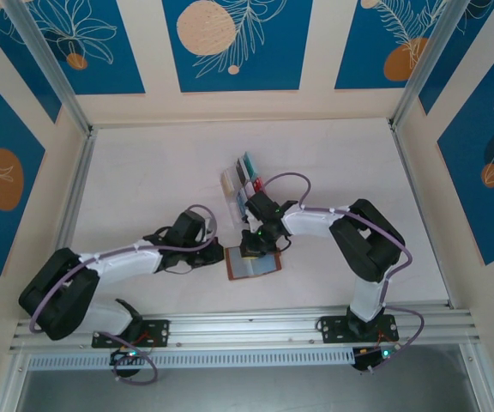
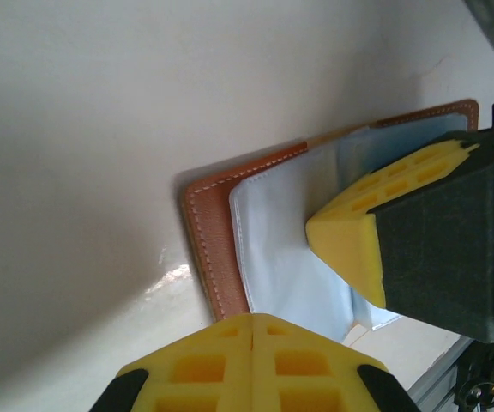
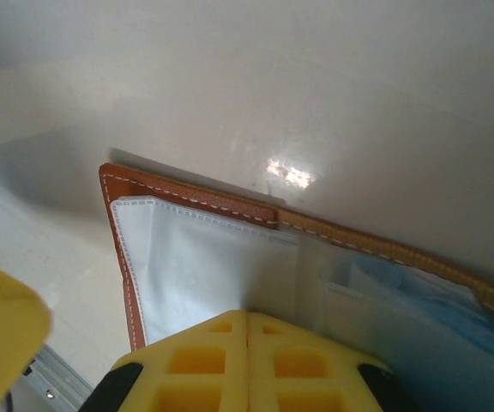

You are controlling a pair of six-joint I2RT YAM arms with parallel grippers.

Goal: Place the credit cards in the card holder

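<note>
The brown leather card holder (image 1: 256, 266) lies open on the table, its clear pockets facing up. My left gripper (image 1: 220, 255) is shut, its tips (image 2: 253, 319) moving near the card holder's (image 2: 211, 225) left edge. My right gripper (image 1: 251, 250) is shut too, its tips (image 3: 247, 314) pressed on the clear pocket of the card holder (image 3: 187, 199). Nothing shows between either pair of fingers. A pale blue shape (image 3: 418, 287) lies inside the pockets on the right. The credit cards (image 1: 249, 166) stand in a clear slotted rack (image 1: 234, 190) behind the card holder.
The right gripper's yellow finger (image 2: 363, 232) hangs over the pockets in the left wrist view. The left gripper's finger (image 3: 3, 339) shows at the lower left of the right wrist view. A metal rail (image 1: 247, 326) runs along the table's near edge.
</note>
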